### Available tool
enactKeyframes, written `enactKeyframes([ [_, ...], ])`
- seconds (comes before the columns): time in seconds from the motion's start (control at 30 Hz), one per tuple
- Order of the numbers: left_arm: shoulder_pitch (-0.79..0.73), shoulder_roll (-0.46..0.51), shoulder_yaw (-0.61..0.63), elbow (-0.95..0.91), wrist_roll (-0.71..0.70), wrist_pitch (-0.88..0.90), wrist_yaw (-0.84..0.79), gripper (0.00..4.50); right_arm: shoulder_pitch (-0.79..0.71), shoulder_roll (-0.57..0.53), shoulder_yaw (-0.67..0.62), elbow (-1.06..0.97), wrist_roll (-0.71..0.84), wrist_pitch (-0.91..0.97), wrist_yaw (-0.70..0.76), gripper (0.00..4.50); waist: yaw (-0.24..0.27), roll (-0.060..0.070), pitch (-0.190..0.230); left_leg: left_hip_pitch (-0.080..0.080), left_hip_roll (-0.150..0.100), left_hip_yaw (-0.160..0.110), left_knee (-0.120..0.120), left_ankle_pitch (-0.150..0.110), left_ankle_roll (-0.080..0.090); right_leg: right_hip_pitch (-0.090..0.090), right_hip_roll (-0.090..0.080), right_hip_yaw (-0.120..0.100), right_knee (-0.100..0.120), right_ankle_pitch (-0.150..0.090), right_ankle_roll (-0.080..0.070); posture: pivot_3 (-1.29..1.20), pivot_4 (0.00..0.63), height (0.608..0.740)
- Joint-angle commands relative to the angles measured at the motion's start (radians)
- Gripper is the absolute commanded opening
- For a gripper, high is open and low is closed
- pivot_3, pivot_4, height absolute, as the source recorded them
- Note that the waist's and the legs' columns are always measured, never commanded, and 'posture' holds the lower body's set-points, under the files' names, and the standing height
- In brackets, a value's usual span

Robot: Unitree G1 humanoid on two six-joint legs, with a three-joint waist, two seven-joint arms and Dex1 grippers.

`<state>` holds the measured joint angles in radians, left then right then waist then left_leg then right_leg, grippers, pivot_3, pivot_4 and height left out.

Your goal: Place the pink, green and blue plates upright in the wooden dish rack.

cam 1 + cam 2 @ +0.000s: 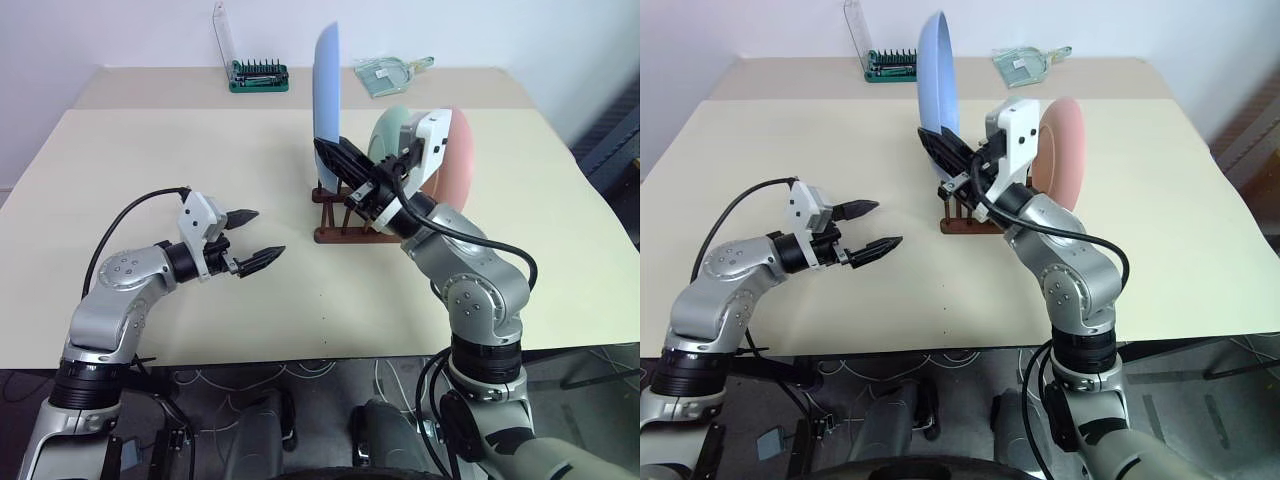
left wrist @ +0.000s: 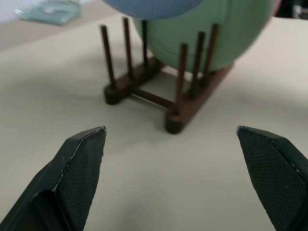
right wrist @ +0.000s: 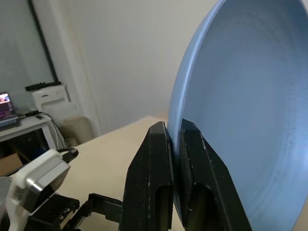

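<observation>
Right pincer (image 1: 335, 158) pinches upright blue plate (image 1: 328, 85) above wooden dish rack (image 1: 340, 215).

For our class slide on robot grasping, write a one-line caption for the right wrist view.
Right gripper shut on the rim of the round light blue plate, held upright on edge.

Bright, even light with soft shadows; left wrist view's background blurred.
</observation>
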<state>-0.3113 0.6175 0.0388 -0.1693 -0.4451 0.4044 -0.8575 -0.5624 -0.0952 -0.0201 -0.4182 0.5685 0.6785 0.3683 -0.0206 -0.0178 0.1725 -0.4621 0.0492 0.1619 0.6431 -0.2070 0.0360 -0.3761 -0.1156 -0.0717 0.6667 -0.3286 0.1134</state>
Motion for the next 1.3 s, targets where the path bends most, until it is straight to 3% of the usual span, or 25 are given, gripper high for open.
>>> enactKeyframes([
  [0.03, -0.009, -0.001, 0.003, -0.016, -0.001, -0.010, -0.009, 4.47, -0.007, 0.002, -0.024, -0.044, 0.053, 0.003, -0.011, 0.00, 0.000, 0.000, 0.000, 0.000, 0.000, 0.000, 0.000, 0.000, 0.000, 0.000, 0.000, 0.000, 0.000, 0.000, 0.000, 0.00, 0.150, 0.732],
  [0.97, 0.005, 0.000, 0.009, -0.025, 0.010, -0.014, 0.005, 4.47, 0.043, -0.011, -0.069, 0.038, 0.199, 0.086, -0.061, 0.00, -0.001, 0.000, 0.000, 0.000, 0.000, 0.000, 0.000, 0.000, 0.001, 0.000, 0.000, 0.000, 0.000, 0.000, 0.000, 0.00, 0.150, 0.732],
  [1.1, 0.002, -0.001, 0.006, -0.020, 0.013, -0.014, 0.003, 4.50, 0.045, -0.011, -0.069, 0.036, 0.208, 0.089, -0.069, 1.44, 0.000, 0.000, 0.000, 0.000, 0.000, 0.000, 0.000, 0.000, 0.001, 0.000, 0.000, 0.000, 0.000, 0.000, 0.000, 0.00, 0.150, 0.732],
  [1.3, -0.001, -0.004, 0.006, -0.013, 0.019, -0.018, -0.001, 4.50, 0.044, -0.019, -0.065, 0.033, 0.202, 0.085, -0.076, 4.46, 0.000, 0.000, 0.000, 0.000, 0.000, 0.000, 0.000, 0.000, 0.001, 0.000, -0.001, 0.000, 0.000, 0.000, 0.000, 0.00, 0.150, 0.732],
])
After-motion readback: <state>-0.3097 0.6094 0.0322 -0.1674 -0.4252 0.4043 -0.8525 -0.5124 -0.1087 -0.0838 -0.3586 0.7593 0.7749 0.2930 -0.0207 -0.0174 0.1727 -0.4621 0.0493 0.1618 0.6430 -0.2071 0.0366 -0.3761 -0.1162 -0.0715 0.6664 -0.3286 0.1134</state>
